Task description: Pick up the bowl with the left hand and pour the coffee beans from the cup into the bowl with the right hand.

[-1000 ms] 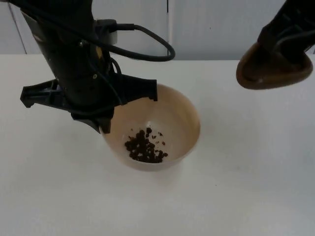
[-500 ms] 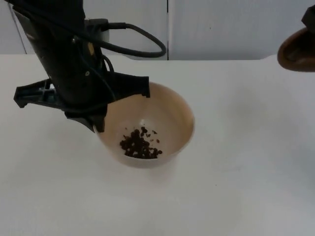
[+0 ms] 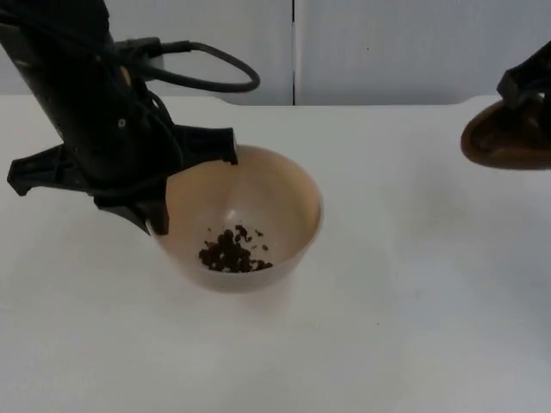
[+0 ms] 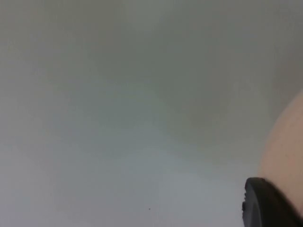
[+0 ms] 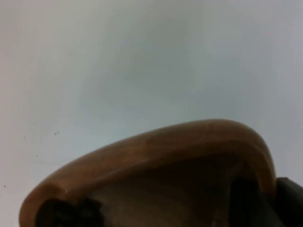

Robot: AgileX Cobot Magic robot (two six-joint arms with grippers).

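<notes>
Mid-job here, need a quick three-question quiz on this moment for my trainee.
1. True or false: the beans lie in the bowl.
2. Which gripper holds the cup? A) left B) right
3. Fill in: the left gripper grips the bowl at its ____.

Key:
1. True.
2. B, the right gripper, at the table's right edge.
3. Rim.
</notes>
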